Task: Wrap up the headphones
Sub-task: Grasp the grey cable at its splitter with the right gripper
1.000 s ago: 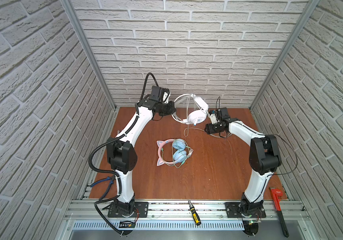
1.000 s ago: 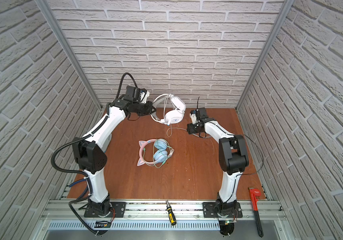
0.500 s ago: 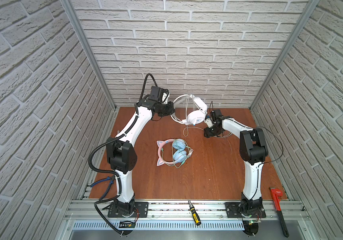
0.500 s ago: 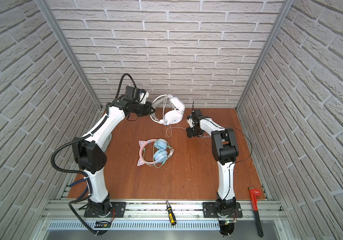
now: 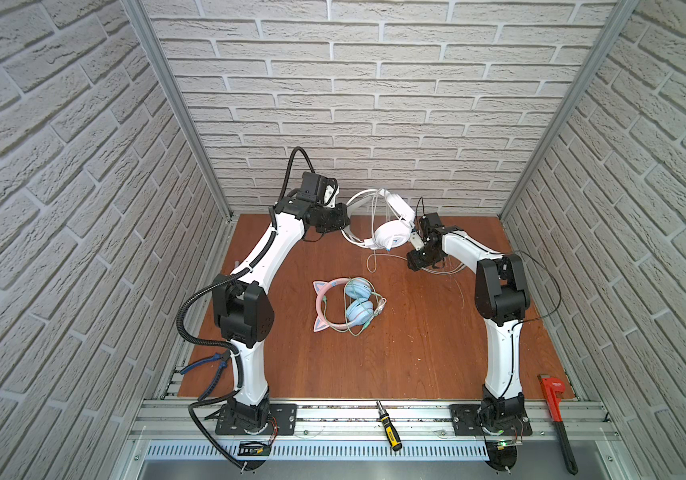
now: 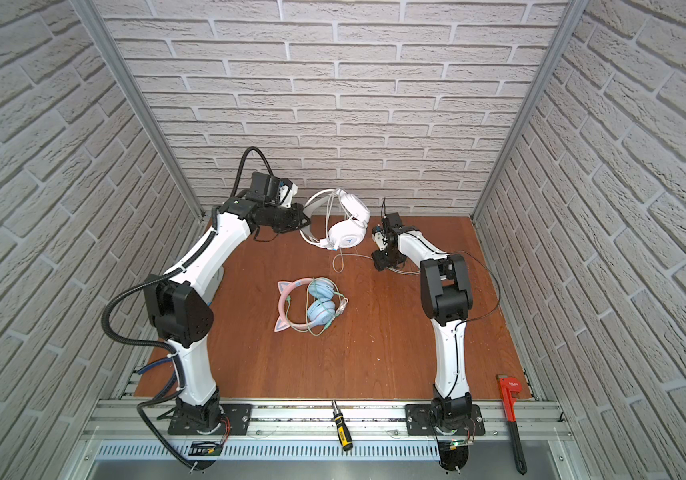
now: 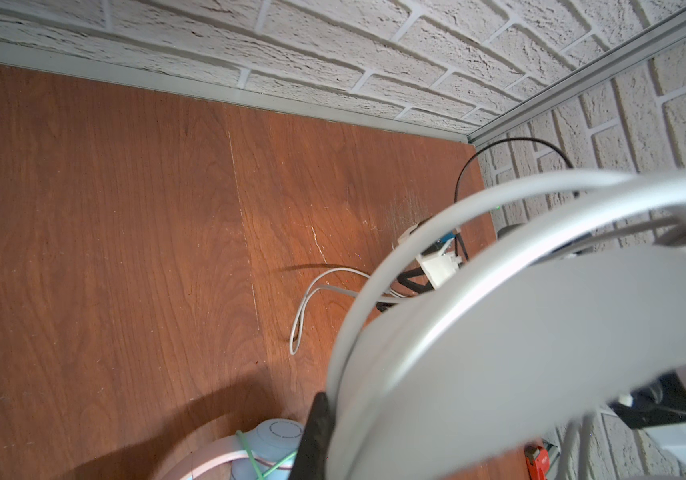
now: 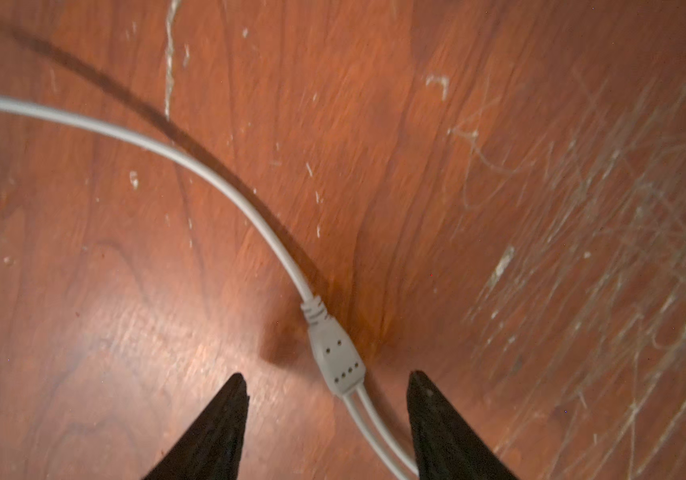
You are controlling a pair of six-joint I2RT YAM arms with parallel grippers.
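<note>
The white headphones [image 5: 391, 237] [image 6: 349, 237] hang above the back of the table. My left gripper [image 5: 343, 220] [image 6: 303, 220] is shut on their headband [image 7: 499, 353]. Their white cable [image 5: 372, 266] [image 6: 337, 264] trails down onto the wood. My right gripper [image 5: 414, 264] [image 6: 378, 264] [image 8: 326, 376] points down, open, just above the cable's Y splitter [image 8: 335, 357], with the two thin leads running between its fingers. The pink cat-ear headphones [image 5: 349, 305] [image 6: 312, 305] [image 7: 279, 434], with blue cups and a green cable, lie mid-table.
The brick back wall stands close behind both grippers. A screwdriver [image 5: 389, 426] lies on the front rail, a red pipe wrench [image 5: 557, 411] at the front right, and blue pliers [image 5: 208, 365] at the front left by the left arm's base.
The right arm has swung its elbow leftward and brought its gripper a little left and down over the white cable. The left arm and the headphones have not moved.
</note>
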